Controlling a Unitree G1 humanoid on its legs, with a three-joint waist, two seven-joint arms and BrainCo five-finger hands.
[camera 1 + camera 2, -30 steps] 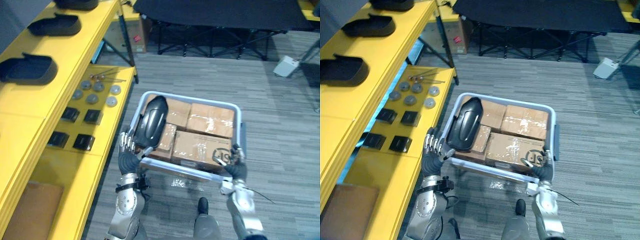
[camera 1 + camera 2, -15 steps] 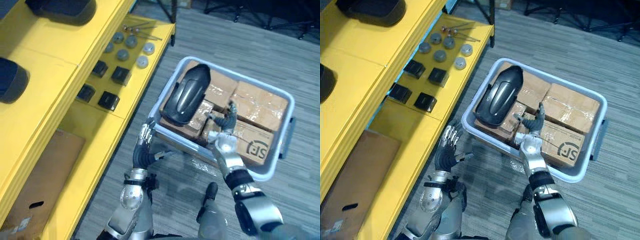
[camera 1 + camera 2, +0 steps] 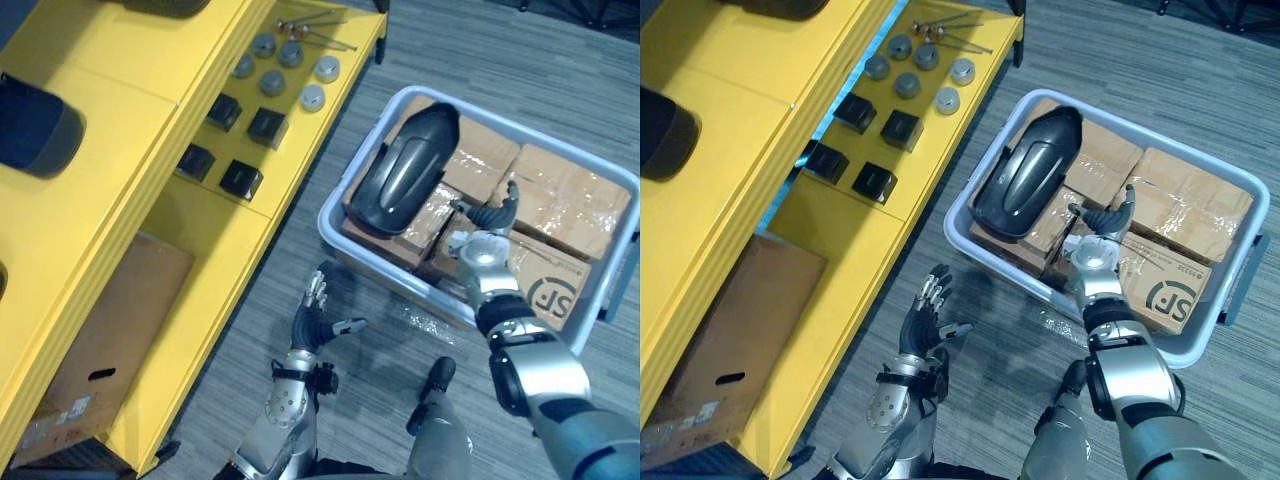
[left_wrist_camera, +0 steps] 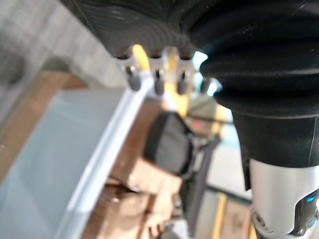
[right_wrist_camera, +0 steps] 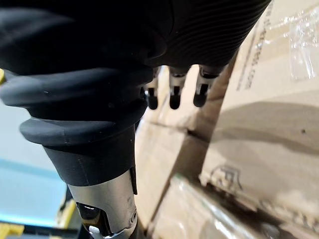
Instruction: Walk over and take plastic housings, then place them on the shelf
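Along the crate point(image 3: 385, 268) edge nearest the yellow shelf point(image 3: 150, 130), the black plastic housing point(image 3: 405, 170) lies on taped cardboard boxes point(image 3: 575, 200), right hand point(image 3: 487, 215) open and empty just beside it, left hand point(image 3: 315, 322) open too, now off the rim above the floor point(image 3: 255, 300).

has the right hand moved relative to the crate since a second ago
Yes. The right hand has left the grey crate's near rim and reached inward over the cardboard boxes, now close beside the black housing.
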